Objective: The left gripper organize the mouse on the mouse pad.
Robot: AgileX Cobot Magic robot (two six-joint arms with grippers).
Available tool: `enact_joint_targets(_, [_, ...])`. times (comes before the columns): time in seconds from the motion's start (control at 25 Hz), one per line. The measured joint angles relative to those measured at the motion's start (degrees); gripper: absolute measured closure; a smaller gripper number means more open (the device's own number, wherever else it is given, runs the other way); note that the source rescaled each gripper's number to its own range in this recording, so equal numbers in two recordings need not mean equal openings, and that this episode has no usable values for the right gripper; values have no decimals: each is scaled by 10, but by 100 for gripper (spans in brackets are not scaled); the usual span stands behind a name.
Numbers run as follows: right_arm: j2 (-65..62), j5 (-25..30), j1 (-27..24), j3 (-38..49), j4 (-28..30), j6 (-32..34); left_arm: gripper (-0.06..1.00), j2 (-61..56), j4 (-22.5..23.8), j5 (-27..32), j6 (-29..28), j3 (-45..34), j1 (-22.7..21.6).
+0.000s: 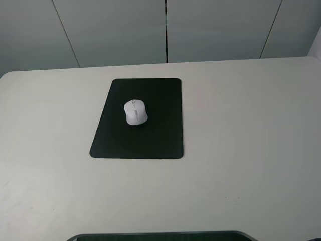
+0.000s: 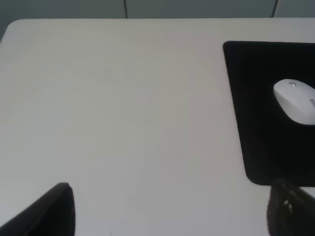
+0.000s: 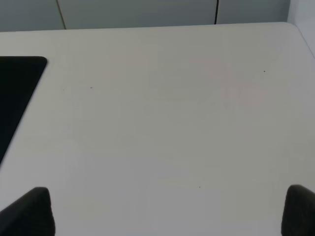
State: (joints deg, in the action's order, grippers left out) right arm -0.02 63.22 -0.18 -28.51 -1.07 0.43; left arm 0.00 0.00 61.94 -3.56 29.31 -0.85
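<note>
The white mouse (image 1: 135, 112) lies on the black mouse pad (image 1: 150, 138), in the pad's upper middle part. Neither arm shows in the high view. In the left wrist view the mouse (image 2: 297, 101) rests on the pad (image 2: 256, 123) well away from my left gripper (image 2: 170, 209), whose fingertips (image 2: 51, 211) stand wide apart with nothing between them, over bare table. My right gripper (image 3: 170, 211) is also open and holds nothing, with a corner of the pad (image 3: 17, 83) off to one side.
The white table (image 1: 241, 125) ends at its far edge against grey wall panels (image 1: 165, 30). A dark rounded edge (image 1: 160, 236) shows at the bottom of the high view.
</note>
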Motion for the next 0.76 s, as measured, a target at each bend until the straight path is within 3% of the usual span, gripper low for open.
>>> enact_joint_targets(0.12, [0, 0, 0, 0, 0, 0, -6, 0, 0, 0, 7, 0, -20])
enact_joint_targets(0.76, [0, 0, 0, 0, 0, 0, -6, 0, 0, 0, 10, 0, -15])
